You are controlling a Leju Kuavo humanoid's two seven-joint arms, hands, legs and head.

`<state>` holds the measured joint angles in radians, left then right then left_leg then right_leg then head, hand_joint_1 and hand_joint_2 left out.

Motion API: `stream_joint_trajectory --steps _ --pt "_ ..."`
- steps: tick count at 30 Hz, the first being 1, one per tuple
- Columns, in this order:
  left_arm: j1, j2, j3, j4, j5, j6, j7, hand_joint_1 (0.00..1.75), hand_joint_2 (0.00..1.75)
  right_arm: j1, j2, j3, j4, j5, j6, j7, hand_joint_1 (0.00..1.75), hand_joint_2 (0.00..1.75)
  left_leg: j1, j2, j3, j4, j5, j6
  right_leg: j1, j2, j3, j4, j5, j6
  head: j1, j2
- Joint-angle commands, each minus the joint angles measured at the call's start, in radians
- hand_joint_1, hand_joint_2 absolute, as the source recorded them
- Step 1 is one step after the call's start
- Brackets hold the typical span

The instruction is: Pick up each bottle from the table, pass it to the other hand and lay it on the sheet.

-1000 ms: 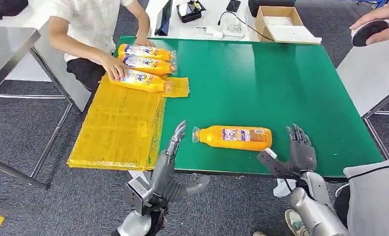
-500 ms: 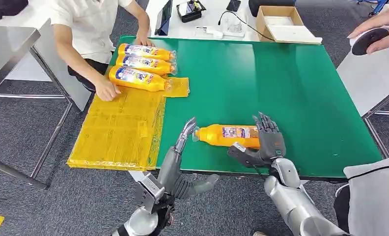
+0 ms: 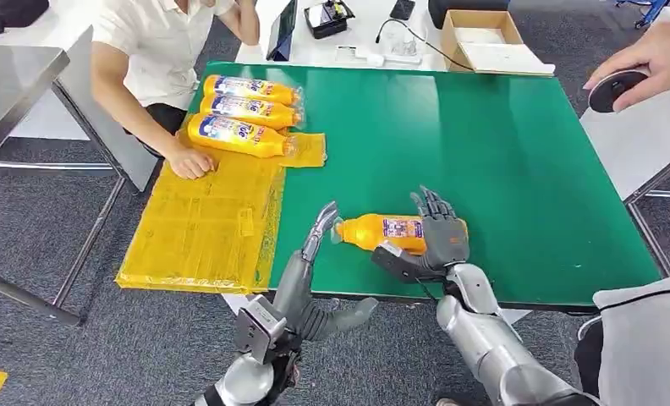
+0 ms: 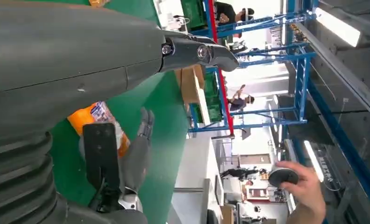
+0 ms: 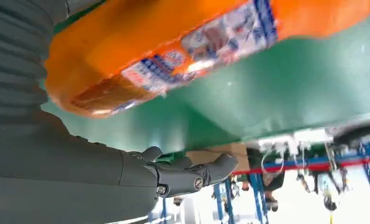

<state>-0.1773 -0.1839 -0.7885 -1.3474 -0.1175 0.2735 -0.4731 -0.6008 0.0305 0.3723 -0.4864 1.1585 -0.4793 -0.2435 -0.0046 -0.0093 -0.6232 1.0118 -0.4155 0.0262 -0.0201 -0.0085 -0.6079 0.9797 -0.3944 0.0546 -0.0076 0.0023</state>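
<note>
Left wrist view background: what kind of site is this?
Probably an industrial hall or robot test lab: blue steel racking, long ceiling strip lights, and people standing at workbenches beyond the green-topped table.

Person's arm point(image 3: 137, 110) blocks sheet's point(image 3: 200, 220) far end; near end free.

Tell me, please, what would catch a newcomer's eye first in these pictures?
Most likely the orange bottle lying on its side near the front edge of the green table, with the right hand over its base end, fingers spread. Next, three more orange bottles lie side by side at the far end of the yellow sheet, where a person's hand rests.
</note>
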Motion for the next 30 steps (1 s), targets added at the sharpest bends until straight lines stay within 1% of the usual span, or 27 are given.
stream_joint_trajectory --steps 1,2,4,5,6,7,8,10,15,16,17,18,19,25,26,27,30 --pt "-0.045 0.013 -0.014 0.074 0.041 -0.048 0.046 0.0 1.75 -0.125 0.006 0.072 0.131 0.013 0.178 0.12 0.0 1.75 0.001 0.004 0.005 0.001 -0.003 -0.002 0.001 0.003 0.004 0.001 -0.002 -0.003 0.0 0.0" --pt "-0.045 0.014 -0.013 0.075 0.041 -0.049 0.045 0.0 1.75 -0.127 0.005 0.075 0.137 0.016 0.194 0.129 0.0 1.75 0.0 0.002 0.003 0.0 -0.001 -0.001 0.0 0.002 0.003 0.0 -0.001 -0.002 0.0 0.0" --pt "-0.04 0.015 -0.007 0.08 0.044 -0.05 0.05 0.0 1.75 -0.132 0.004 0.083 0.156 0.022 0.261 0.169 0.0 1.75 0.0 0.001 0.003 0.0 -0.001 -0.001 0.0 0.001 0.003 0.0 -0.001 -0.002 0.0 0.0" --pt "-0.037 0.016 -0.002 0.08 0.046 -0.051 0.052 0.0 1.75 -0.127 0.002 0.086 0.152 0.022 0.283 0.193 0.0 1.75 0.001 0.002 0.005 0.0 -0.002 -0.002 0.001 0.002 0.004 0.0 -0.002 -0.003 0.0 0.0" --pt "-0.035 0.016 0.0 0.081 0.047 -0.052 0.055 0.0 1.75 -0.126 0.003 0.084 0.154 0.019 0.294 0.206 0.0 1.75 0.0 0.001 0.003 -0.001 -0.001 -0.001 0.0 0.001 0.003 -0.001 -0.001 -0.002 0.0 0.0" --pt "-0.029 0.017 0.006 0.088 0.047 -0.054 0.059 0.0 1.75 -0.124 0.001 0.08 0.163 0.015 0.336 0.243 0.0 1.75 0.001 0.001 0.005 -0.001 -0.002 -0.002 0.001 0.001 0.005 -0.001 -0.002 -0.003 0.0 0.0" --pt "-0.028 0.016 0.008 0.095 0.048 -0.054 0.059 0.0 1.75 -0.124 -0.002 0.086 0.167 0.019 0.353 0.246 0.0 1.75 0.0 0.001 0.003 -0.001 -0.001 -0.001 0.0 0.001 0.003 -0.001 -0.001 -0.002 0.0 0.0" --pt "-0.028 0.013 0.012 0.108 0.046 -0.059 0.057 0.0 1.75 -0.126 -0.006 0.081 0.18 0.014 0.393 0.29 0.0 1.75 0.001 0.0 0.004 -0.001 -0.001 -0.001 0.001 0.0 0.004 -0.001 -0.001 -0.002 0.0 0.0" --pt "-0.031 0.01 0.014 0.111 0.046 -0.062 0.058 0.0 1.75 -0.13 -0.011 0.093 0.181 0.024 0.411 0.303 0.0 1.75 0.001 0.001 0.006 -0.001 -0.002 -0.002 0.001 0.001 0.006 -0.002 -0.002 -0.003 0.0 0.0" --pt "-0.032 0.006 0.02 0.114 0.046 -0.064 0.06 0.0 1.75 -0.145 -0.014 0.106 0.191 0.038 0.449 0.337 0.0 1.75 0.001 0.0 0.006 -0.001 -0.001 -0.002 0.001 0.0 0.006 -0.002 -0.002 -0.003 -0.001 0.0" --pt "-0.032 0.005 0.022 0.116 0.05 -0.068 0.066 0.0 1.75 -0.151 -0.013 0.11 0.191 0.04 0.461 0.339 0.0 1.75 0.001 -0.001 0.007 -0.001 -0.001 -0.002 0.001 -0.001 0.007 -0.002 -0.002 -0.003 0.0 0.0" --pt "-0.033 0.005 0.022 0.116 0.05 -0.068 0.066 0.0 1.75 -0.153 -0.013 0.11 0.191 0.041 0.462 0.339 0.0 1.75 0.001 -0.001 0.004 -0.001 0.0 -0.001 0.001 -0.001 0.004 -0.001 -0.001 -0.002 0.0 0.0" --pt "-0.033 0.005 0.022 0.116 0.05 -0.068 0.066 0.0 1.75 -0.155 -0.012 0.111 0.191 0.041 0.465 0.34 0.0 1.75 0.001 0.0 0.007 -0.001 -0.001 -0.002 0.001 0.0 0.007 -0.002 -0.001 -0.003 0.0 0.0" --pt "-0.033 0.005 0.022 0.116 0.05 -0.068 0.066 0.0 1.75 -0.154 -0.011 0.111 0.191 0.041 0.465 0.34 0.0 1.75 0.001 -0.001 0.006 -0.001 0.0 -0.001 0.001 -0.001 0.007 -0.001 -0.001 -0.002 0.0 0.0" --pt "-0.033 0.005 0.022 0.116 0.05 -0.068 0.066 0.0 1.75 -0.154 -0.011 0.111 0.191 0.041 0.465 0.34 0.0 1.75 0.002 0.0 0.01 -0.001 -0.002 -0.002 0.002 0.0 0.01 -0.002 -0.002 -0.004 0.0 0.0" --pt "-0.033 0.005 0.022 0.116 0.05 -0.068 0.066 0.0 1.75 -0.154 -0.011 0.111 0.191 0.041 0.465 0.34 0.0 1.75 0.001 -0.001 0.007 -0.001 0.0 -0.001 0.001 -0.001 0.008 -0.002 -0.001 -0.002 0.0 0.0" --pt "-0.033 0.005 0.022 0.116 0.05 -0.068 0.066 0.0 1.75 -0.154 -0.011 0.111 0.191 0.041 0.465 0.34 0.0 1.75 0.001 -0.001 0.009 -0.001 -0.001 -0.002 0.001 -0.001 0.009 -0.002 -0.001 -0.003 0.0 0.0"
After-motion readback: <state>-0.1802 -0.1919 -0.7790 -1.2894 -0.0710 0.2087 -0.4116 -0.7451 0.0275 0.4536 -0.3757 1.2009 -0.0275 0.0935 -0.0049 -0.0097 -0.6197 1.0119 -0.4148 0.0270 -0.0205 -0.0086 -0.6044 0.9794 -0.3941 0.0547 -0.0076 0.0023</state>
